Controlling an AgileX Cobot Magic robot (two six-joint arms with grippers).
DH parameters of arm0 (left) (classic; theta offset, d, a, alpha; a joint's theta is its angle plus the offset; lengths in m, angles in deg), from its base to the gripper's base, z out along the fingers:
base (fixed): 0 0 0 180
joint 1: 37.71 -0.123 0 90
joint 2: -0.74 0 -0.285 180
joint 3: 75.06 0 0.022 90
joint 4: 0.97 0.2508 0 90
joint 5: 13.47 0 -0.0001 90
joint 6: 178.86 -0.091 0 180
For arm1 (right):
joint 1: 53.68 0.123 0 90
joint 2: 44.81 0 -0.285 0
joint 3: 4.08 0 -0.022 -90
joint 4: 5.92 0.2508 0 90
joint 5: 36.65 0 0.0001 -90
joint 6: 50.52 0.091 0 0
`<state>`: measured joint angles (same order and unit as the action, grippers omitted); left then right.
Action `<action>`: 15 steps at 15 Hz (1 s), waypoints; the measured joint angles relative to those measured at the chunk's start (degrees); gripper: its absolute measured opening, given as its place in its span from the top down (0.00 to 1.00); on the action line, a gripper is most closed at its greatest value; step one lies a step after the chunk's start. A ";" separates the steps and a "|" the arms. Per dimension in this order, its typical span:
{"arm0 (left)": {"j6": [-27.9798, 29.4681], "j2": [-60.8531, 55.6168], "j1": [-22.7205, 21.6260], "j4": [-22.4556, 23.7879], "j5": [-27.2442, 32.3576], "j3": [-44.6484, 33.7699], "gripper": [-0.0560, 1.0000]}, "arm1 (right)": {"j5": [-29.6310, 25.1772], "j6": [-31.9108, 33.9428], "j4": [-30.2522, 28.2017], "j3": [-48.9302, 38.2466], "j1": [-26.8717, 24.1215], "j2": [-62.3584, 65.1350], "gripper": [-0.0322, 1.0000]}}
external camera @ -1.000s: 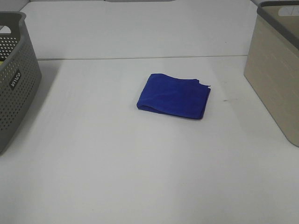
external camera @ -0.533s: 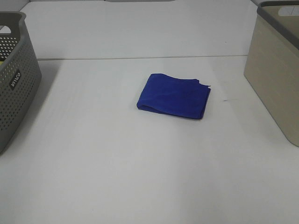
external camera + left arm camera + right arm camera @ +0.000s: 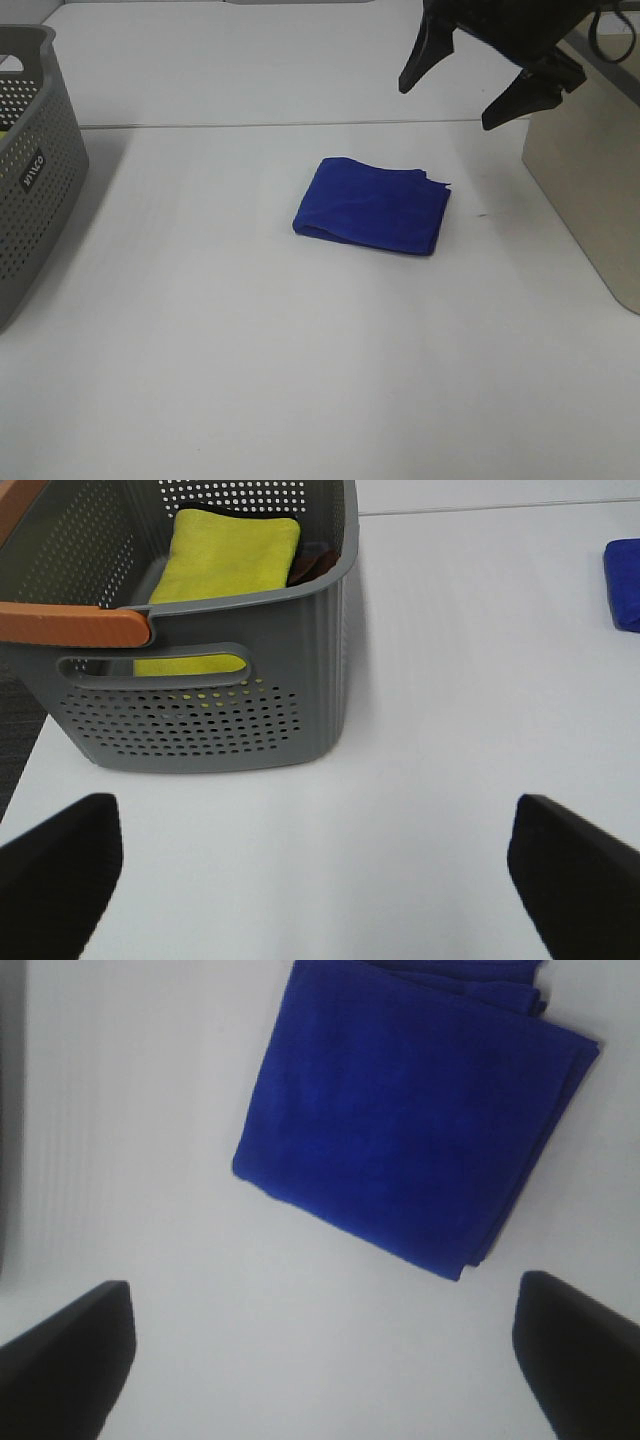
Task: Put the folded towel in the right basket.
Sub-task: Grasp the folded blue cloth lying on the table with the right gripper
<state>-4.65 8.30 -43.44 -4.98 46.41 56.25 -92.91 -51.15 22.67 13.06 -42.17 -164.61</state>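
The folded blue towel [image 3: 372, 205] lies flat on the white table, near its middle; it also shows in the right wrist view [image 3: 410, 1120] and at the edge of the left wrist view [image 3: 624, 569]. The beige right basket [image 3: 590, 170] stands at the table's right edge. My right gripper [image 3: 470, 85] hangs open and empty above and behind the towel, its fingers [image 3: 425, 55] spread wide. In its wrist view the gripper [image 3: 330, 1345] shows open, with the towel off beyond the fingertips. My left gripper [image 3: 320, 865] is open and empty over bare table.
A grey perforated basket [image 3: 30, 170] stands at the table's left edge; the left wrist view shows its wall [image 3: 200, 710], a yellow towel [image 3: 225, 560] inside and an orange handle [image 3: 75, 625]. A seam [image 3: 300, 125] crosses the table behind the towel.
My right arm has come into the exterior view at the top right, gripper open above the towel's far side. The towel and both baskets have not moved.
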 joint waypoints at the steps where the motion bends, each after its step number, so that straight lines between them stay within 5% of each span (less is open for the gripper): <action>1: 0.00 0.00 0.00 0.00 0.00 0.00 0.03 | 0.00 0.11 -0.29 1.20 -0.06 -1.83 0.03; 8: -0.06 0.00 0.00 0.00 0.00 0.00 0.03 | -4.24 3.04 -6.36 15.13 -0.06 -20.11 0.03; 15: -0.06 0.00 0.00 0.00 0.00 0.00 0.03 | -3.78 4.47 -9.00 15.76 -0.06 -26.13 0.04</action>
<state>-4.70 8.30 -43.44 -4.98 46.41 56.25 -96.70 -46.68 13.68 28.82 -42.22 -190.74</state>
